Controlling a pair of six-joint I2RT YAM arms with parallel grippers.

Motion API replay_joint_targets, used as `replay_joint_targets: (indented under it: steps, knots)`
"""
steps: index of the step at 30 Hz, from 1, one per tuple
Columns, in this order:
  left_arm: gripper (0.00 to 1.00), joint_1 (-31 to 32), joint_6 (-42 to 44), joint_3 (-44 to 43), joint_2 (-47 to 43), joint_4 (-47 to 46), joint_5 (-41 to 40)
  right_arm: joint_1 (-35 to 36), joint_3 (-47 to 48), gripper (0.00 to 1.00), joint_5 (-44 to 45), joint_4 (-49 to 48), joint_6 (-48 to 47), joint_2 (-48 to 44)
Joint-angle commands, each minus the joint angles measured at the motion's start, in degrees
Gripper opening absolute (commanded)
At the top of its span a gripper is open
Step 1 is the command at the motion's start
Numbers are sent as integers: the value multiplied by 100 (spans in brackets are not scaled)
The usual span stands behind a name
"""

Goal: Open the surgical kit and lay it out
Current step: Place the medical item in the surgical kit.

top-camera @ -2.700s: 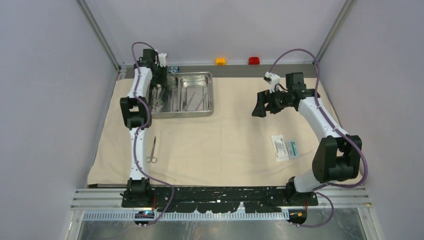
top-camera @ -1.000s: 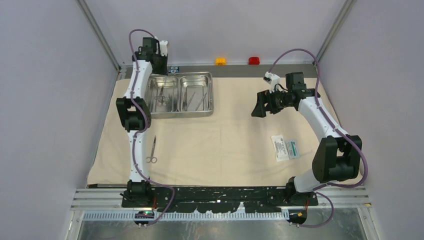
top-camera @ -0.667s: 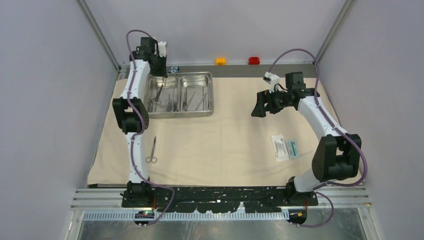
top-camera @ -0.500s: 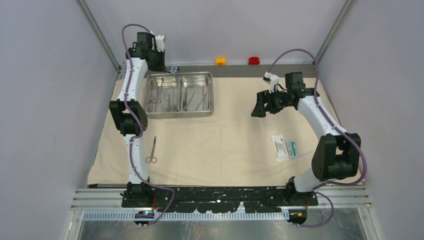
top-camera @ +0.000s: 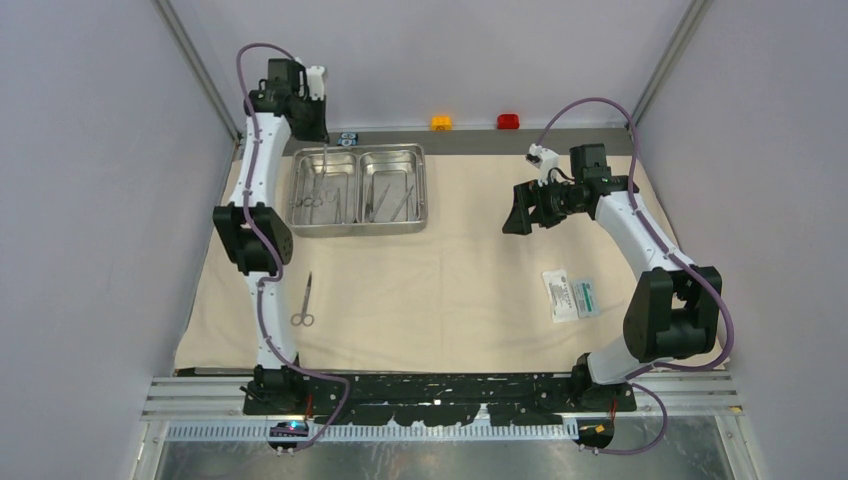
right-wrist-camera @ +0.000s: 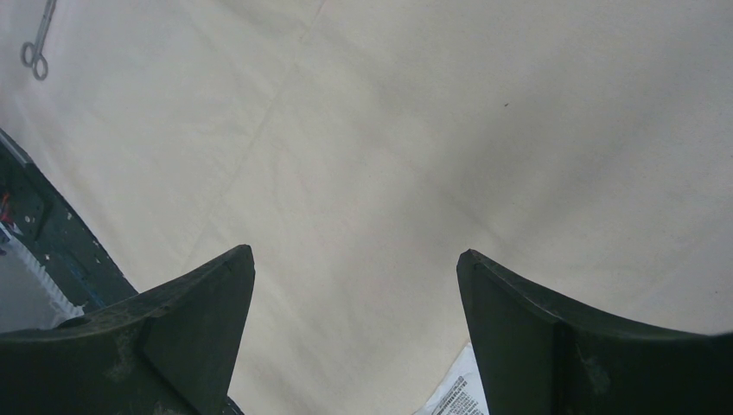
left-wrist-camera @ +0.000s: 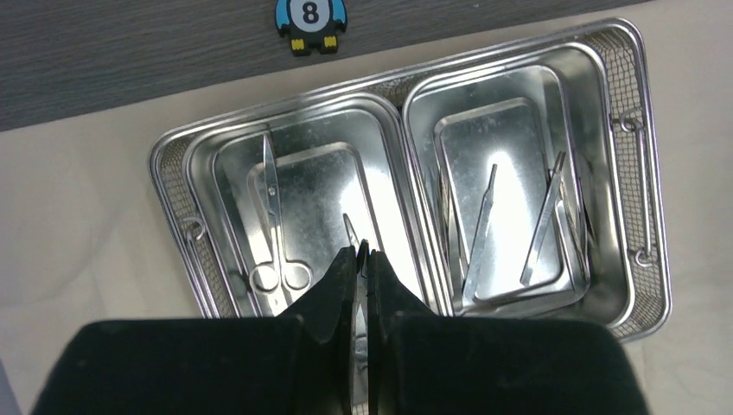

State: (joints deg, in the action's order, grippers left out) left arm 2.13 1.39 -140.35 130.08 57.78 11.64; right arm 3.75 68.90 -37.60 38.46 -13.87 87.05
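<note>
The left arm has risen off the tray (top-camera: 356, 230) at the far-left corner, its left gripper (left-wrist-camera: 361, 252) pinching a thin steel tool (left-wrist-camera: 347, 228) above the left compartment. The cloth wrap (top-camera: 450, 290) lies spread; laid-out scissors (top-camera: 304, 303) sit toward the near-left corner, the packet (top-camera: 571, 295) by the right edge. Tray scissors (left-wrist-camera: 275, 233) and straight tools (left-wrist-camera: 480, 233) are left to lay out. The right gripper (right-wrist-camera: 354, 252) hangs spread over cloth

An orange button (top-camera: 441, 122) and a red button (top-camera: 508, 121) sit side by side, a little apart, at the top centre of the overhead view, along the back edge of the grey worktop (top-camera: 470, 143). Further left on that dark strip lies a tiny black-and-blue block (left-wrist-camera: 310, 15) marked with an 8. Pale lilac walls (top-camera: 90, 200) enclose the left, right and back.
</note>
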Motion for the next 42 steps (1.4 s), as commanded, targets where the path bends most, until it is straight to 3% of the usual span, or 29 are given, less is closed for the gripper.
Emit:
replay_joint_targets:
  steps: [1, 14, 20, 42]
  knots:
    - [0, -20, -112, 490, -1211, 331, 116, -14, 220, 91, -122, -61, -95, -47]
    - [0, 195, -1049, 5430, -4289, -431, 192, -14, 243, 91, -335, -55, -3, -157]
    - [0, 382, -1213, 6914, -4629, -560, 48, -12, 179, 91, -287, -108, -5, -300]
    - [0, 383, -1459, 7127, -3418, -882, -100, -14, 106, 91, -149, -170, 18, -380]
